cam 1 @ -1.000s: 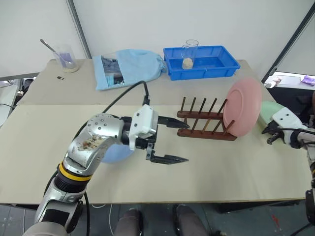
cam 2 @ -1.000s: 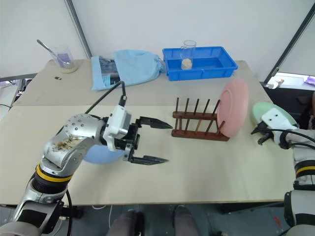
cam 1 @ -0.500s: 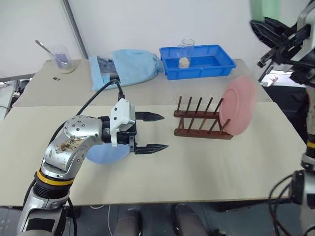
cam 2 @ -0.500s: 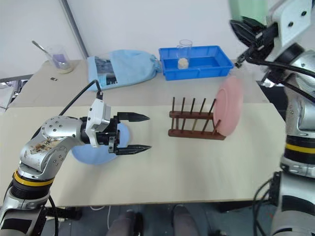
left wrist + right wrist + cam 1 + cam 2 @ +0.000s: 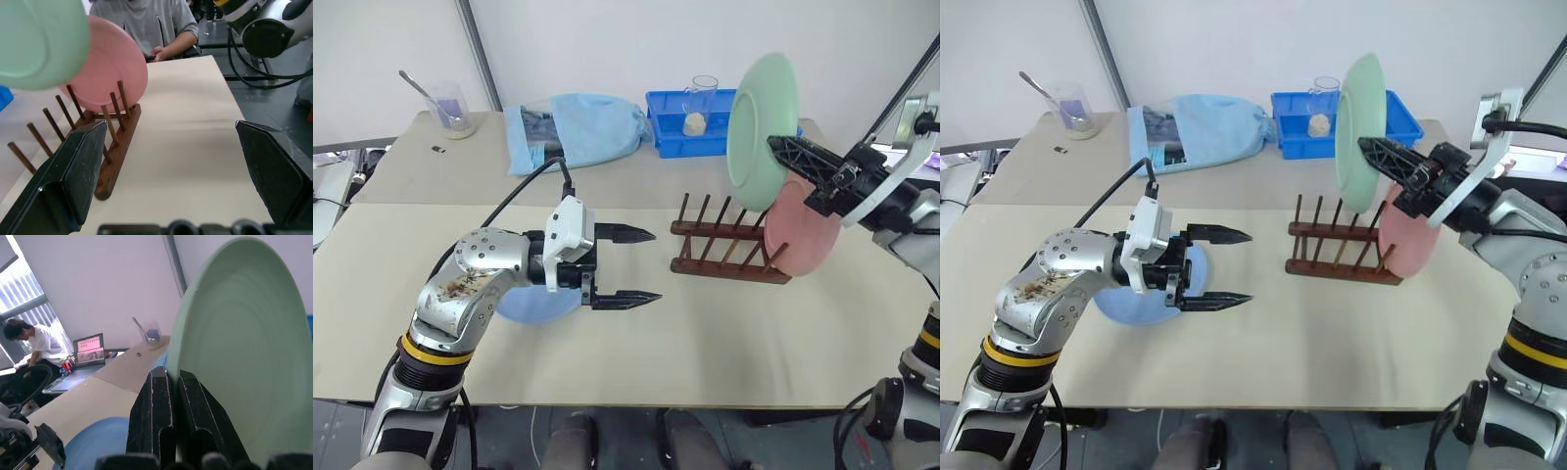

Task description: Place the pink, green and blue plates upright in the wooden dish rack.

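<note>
Swung up from beside the tabletop's right edge, the green plate (image 5: 762,131) now hangs on edge above the wooden dish rack (image 5: 729,252), pinched at its rim by the right gripper (image 5: 1383,157), whose jaws are clenched on it. The pink plate (image 5: 806,239) already stands in the rack's right end slot, while the blue plate (image 5: 537,305) lies flat on the tabletop (image 5: 724,333) under the left gripper (image 5: 638,265), which hovers with jaws released. To seat it well, the robot should probably keep the green plate vertical, line its lower rim up with the free gap just left of the pink plate, and lower it straight between the pegs without knocking that plate
</note>
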